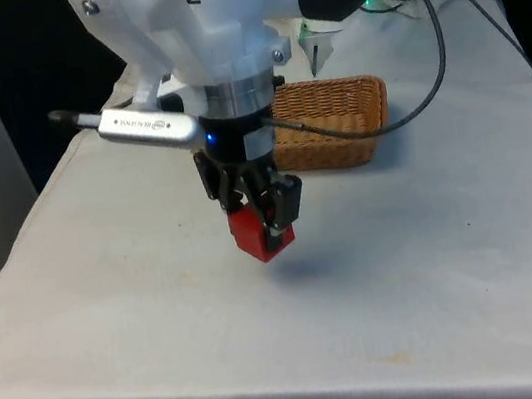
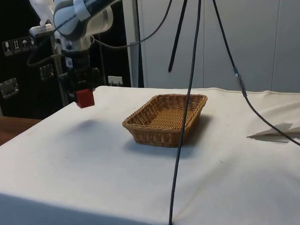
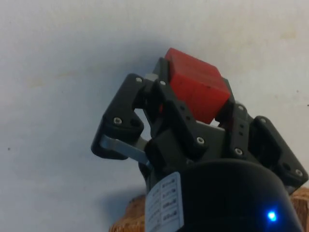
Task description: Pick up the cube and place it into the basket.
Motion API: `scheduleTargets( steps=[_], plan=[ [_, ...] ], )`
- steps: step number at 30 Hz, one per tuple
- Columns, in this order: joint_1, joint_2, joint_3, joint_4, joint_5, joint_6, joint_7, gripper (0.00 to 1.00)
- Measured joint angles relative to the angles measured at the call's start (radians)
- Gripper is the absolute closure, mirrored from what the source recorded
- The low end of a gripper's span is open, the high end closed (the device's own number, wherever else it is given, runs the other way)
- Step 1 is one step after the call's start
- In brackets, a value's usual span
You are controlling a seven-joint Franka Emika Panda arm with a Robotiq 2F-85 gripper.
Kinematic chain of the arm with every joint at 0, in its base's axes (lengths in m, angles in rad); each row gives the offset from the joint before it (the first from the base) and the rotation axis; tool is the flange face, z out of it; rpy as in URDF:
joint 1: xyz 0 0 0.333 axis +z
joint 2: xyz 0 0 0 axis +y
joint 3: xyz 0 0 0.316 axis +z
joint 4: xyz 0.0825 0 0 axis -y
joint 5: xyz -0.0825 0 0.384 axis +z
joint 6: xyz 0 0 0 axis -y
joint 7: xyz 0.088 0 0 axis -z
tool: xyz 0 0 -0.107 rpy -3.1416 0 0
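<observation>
Tool (image 1: pixel 262 222) is clamped on the cube (image 1: pixel 262 236) and holds it in the air above the desk (image 1: pixel 438 263), with a shadow on the cloth beneath it. In the side view the cube (image 2: pixel 85 98) hangs clear of the cloth, well apart from the basket (image 2: pixel 165 118), at about the height of the basket's rim or a little above it.

Handling, judged: the cube looks small, rigid and light, probably wood or plastic. Flat opposite faces give the fingers good purchase. In the wrist view the cube (image 3: pixel 195 92) sits between the fingers (image 3: pixel 169 104), gripped on two side faces, with only a little of its body standing out past the fingertips. It appears slightly rotated in the grip, so a jolt could shift it. Not fragile; a short drop into the basket should be harmless.

Appearance: solid red, matte, sharp edges, no markings visible.

Basket: woven wicker, tan, rectangular, shallow, open top, nothing visible inside.
</observation>
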Motion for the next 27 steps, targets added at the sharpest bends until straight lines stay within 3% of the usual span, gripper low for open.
scheduleTargets(
  steps=[15, 27],
  plan=[
    [0.017, -0.088, -0.029, -0.016, -0.005, -0.091, -0.023, 0.98],
    [0.026, -0.145, -0.037, -0.057, -0.006, -0.106, -0.055, 0.98]
  ],
)
